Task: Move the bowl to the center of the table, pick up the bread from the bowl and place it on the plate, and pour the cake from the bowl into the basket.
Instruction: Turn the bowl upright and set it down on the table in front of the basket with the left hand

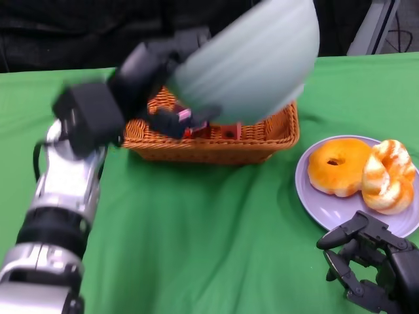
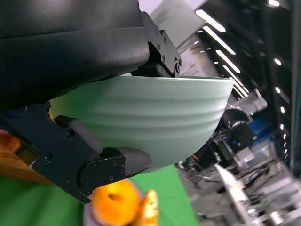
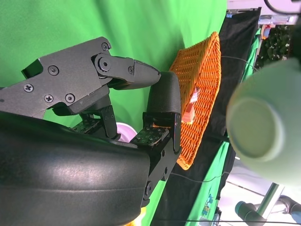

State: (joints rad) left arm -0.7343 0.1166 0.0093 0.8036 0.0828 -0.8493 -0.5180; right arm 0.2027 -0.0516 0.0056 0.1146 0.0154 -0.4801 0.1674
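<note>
Bowl [image 1: 252,62] tipped over basket [image 1: 275,134] (left hand [image 1: 141,82] gripping), plate [image 1: 314,196] apart.

Pale green ribbed bowl [image 1: 252,62], orange wicker basket [image 1: 262,140], lilac plate [image 1: 314,203]

Bowl [image 1: 252,62] above basket [image 1: 216,140]; plate [image 1: 314,203] w/ bread [image 1: 339,167] to right.

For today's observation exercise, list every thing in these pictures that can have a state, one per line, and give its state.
Green bowl: lifted, tipped over the basket, held by the left hand.
Wicker basket: on the table, something red inside.
Plate: on the table, carrying two breads.
Breads: side by side, touching.
Left hand: grips the bowl.
Right hand: holds nothing, fingers closed, near the plate.
</note>
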